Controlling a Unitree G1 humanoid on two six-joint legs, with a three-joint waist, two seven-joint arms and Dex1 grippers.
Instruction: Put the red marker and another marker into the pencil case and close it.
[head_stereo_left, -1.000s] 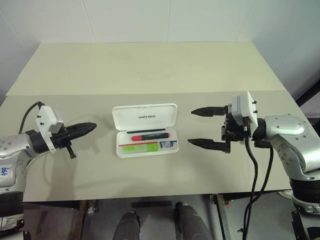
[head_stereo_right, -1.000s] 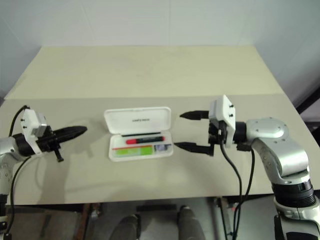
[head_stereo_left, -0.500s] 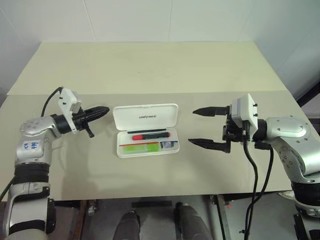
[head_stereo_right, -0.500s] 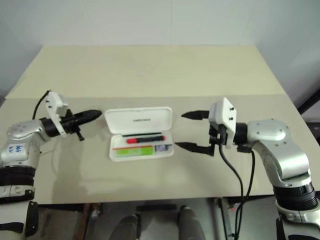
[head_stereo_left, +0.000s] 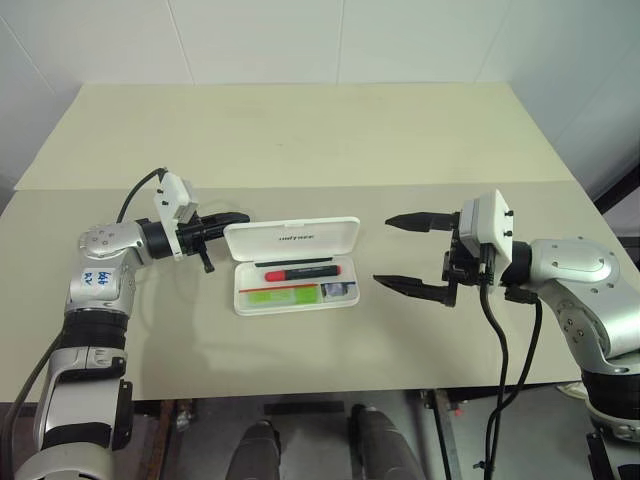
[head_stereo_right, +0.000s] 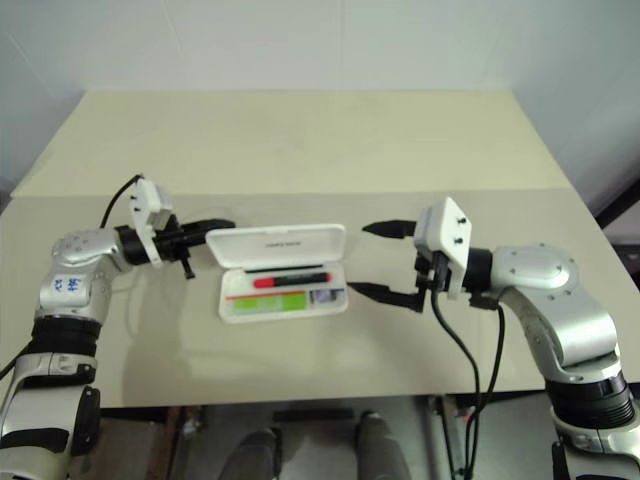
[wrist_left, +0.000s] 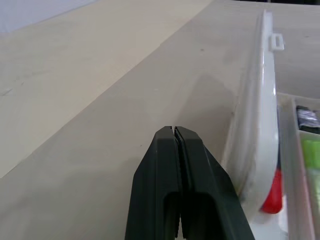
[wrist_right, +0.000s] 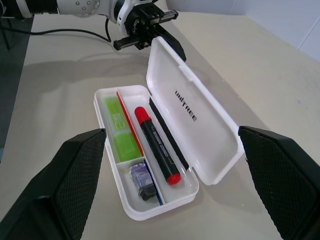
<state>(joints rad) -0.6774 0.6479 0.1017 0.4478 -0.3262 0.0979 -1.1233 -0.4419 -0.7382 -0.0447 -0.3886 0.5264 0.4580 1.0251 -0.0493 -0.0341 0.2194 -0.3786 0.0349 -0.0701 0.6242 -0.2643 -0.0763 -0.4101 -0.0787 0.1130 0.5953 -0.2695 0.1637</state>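
The white pencil case (head_stereo_left: 247, 303) lies open at the table's middle, and its lid (head_stereo_left: 292, 238) is tilted partway up. Inside lie the red marker (head_stereo_left: 300, 270) and, nearer the front, the green marker (head_stereo_left: 278, 294). My left gripper (head_stereo_left: 240, 217) is shut and empty, with its tip against the outer face of the lid at the lid's left end. The left wrist view shows the shut fingertips (wrist_left: 174, 131) beside the raised lid (wrist_left: 257, 100). To the right of the case, my right gripper (head_stereo_left: 382, 250) stands open, apart from it and pointing at it.
A small dark grey object (head_stereo_left: 338, 290) sits in the case's right front compartment. The beige table (head_stereo_left: 300, 140) stretches far behind the case, with a seam across it. Its front edge (head_stereo_left: 300, 392) is close below the case. Black cables (head_stereo_left: 500, 340) hang from my right arm.
My left gripper has swung right, from well left of the case to the lid's left end. The lid, leaning further back before, now tilts up. The right gripper has stayed put.
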